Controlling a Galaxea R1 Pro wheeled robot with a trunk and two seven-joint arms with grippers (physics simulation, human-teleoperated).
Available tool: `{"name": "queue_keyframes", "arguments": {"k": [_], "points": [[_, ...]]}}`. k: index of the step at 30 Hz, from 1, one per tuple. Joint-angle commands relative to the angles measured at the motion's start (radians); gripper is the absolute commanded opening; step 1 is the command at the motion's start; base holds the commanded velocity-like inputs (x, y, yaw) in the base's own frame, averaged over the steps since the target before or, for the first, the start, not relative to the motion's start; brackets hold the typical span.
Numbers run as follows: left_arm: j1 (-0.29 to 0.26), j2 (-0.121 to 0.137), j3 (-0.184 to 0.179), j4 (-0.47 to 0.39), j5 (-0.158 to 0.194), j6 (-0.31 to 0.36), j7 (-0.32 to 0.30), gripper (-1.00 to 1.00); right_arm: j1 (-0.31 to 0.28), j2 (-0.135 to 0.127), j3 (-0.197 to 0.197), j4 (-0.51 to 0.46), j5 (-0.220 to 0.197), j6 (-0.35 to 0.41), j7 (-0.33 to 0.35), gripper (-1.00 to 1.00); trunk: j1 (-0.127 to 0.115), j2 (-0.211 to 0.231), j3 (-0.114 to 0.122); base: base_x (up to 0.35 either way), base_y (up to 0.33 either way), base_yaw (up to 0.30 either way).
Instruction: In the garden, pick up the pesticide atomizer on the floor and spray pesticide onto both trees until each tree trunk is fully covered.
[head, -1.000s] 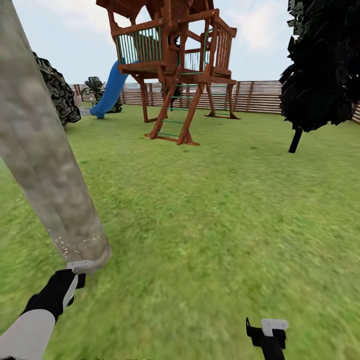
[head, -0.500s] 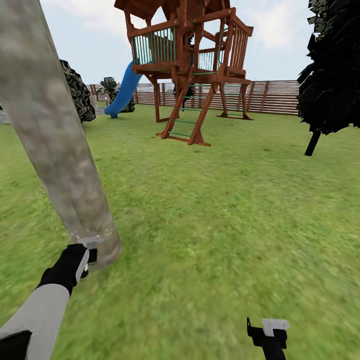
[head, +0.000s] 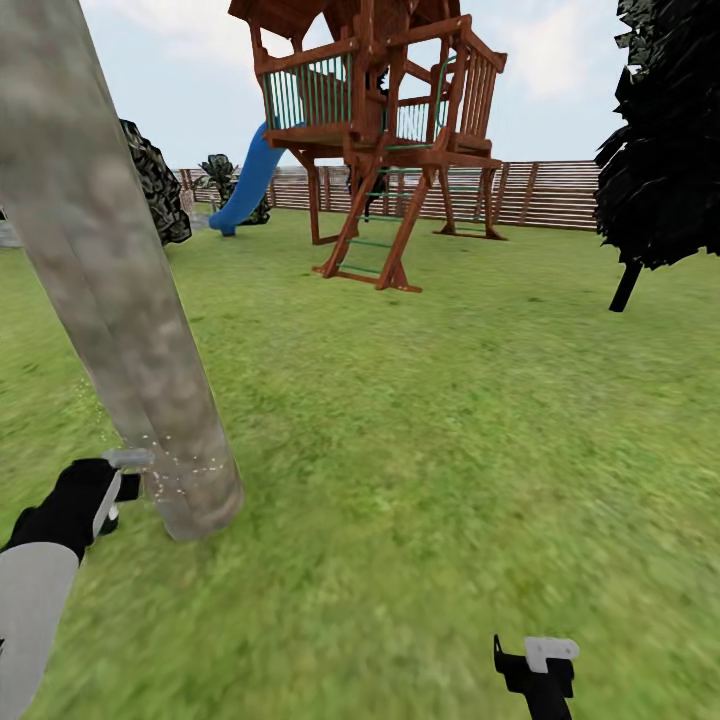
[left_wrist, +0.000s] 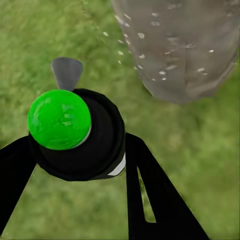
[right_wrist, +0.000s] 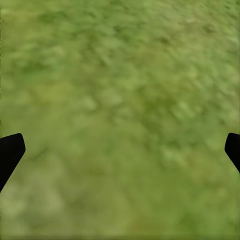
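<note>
One tree's thick pale grey-brown trunk (head: 120, 300) leans across the left of the head view and meets the grass floor (head: 420, 450) near my left arm. My left gripper (head: 95, 495) is shut on the pesticide atomizer (left_wrist: 82, 140), a black bottle with a round green cap (left_wrist: 59, 120) and a grey nozzle (head: 128, 458). The nozzle sits just left of the trunk's base. Pale pesticide specks (head: 175, 465) dot the bark there and speckle the trunk (left_wrist: 180, 45) in the left wrist view. My right gripper (head: 535, 665) hangs low over the grass, open and empty (right_wrist: 120, 150).
A red-brown wooden play tower (head: 380, 130) with a blue slide (head: 245, 180) stands ahead before a slatted fence (head: 540, 190). A black-foliaged conifer (head: 665, 140) is at the right, a dark bush (head: 155, 185) behind the trunk. Open lawn lies between.
The head view first shifted, so the scene sits further right. Then my left arm swung the atomizer left and slightly up, from in front of the trunk's base to its left side.
</note>
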Motion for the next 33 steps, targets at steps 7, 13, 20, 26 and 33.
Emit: {"name": "queue_keyframes", "arguments": {"k": [7, 13, 20, 26, 33], "points": [[0.013, 0.005, -0.013, 0.009, 0.003, -0.005, -0.028, -1.00, 0.000, 0.001, 0.000, -0.001, 0.000, 0.000, 0.001, 1.00, 0.000, 0.000, 0.000, 0.000, 0.000, 0.115], [0.018, -0.024, -0.029, 0.014, 0.004, -0.004, -0.026, -1.00, 0.000, 0.001, 0.000, -0.002, 0.000, 0.000, 0.000, 1.00, 0.000, 0.000, 0.000, 0.054, -0.145, 0.106], [0.018, -0.030, -0.029, 0.005, 0.004, -0.004, -0.025, -1.00, 0.000, 0.001, 0.000, -0.002, 0.000, 0.000, 0.001, 1.00, 0.000, 0.000, 0.000, 0.108, -0.261, 0.001], [0.018, -0.029, -0.029, 0.001, 0.004, -0.003, -0.025, -1.00, 0.000, 0.001, 0.000, -0.002, 0.000, 0.002, 0.002, 1.00, 0.000, 0.000, 0.000, 0.084, -0.266, 0.000], [0.018, -0.028, -0.029, 0.000, 0.003, -0.003, -0.024, -1.00, 0.000, 0.001, 0.000, -0.002, 0.000, 0.000, 0.002, 1.00, 0.000, 0.000, 0.000, 0.082, -0.267, 0.001]]}}
